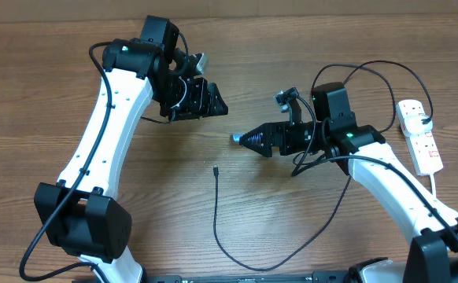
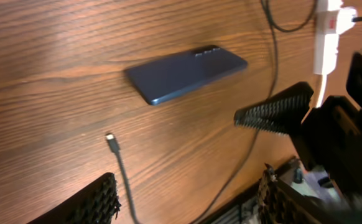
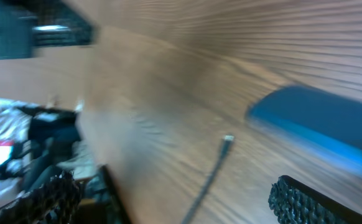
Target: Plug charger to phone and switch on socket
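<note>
Near edge of the brown wood-grain bench (image 1: 56, 94): long thin black charger cable (image 1: 217, 220), looping loose, small plug tip (image 1: 216, 168) free and ungripped, so plugging in not yet begun. Just beyond: slim blue rectangular phone (image 2: 187, 71), flat on the wood, near the tip but not touching, mostly hidden from overhead beneath the right gripper (image 1: 245, 139). There, fingers (image 3: 311, 205) spread wide, empty, hovering by the phone, probably to steady it. Farther back: left gripper (image 2: 187, 186), fingers (image 2: 94, 202) also spread and empty, aimed down at the tip, likely for picking it up. Farthest right: white elongated power strip (image 1: 418, 134), red switches untouched.
</note>
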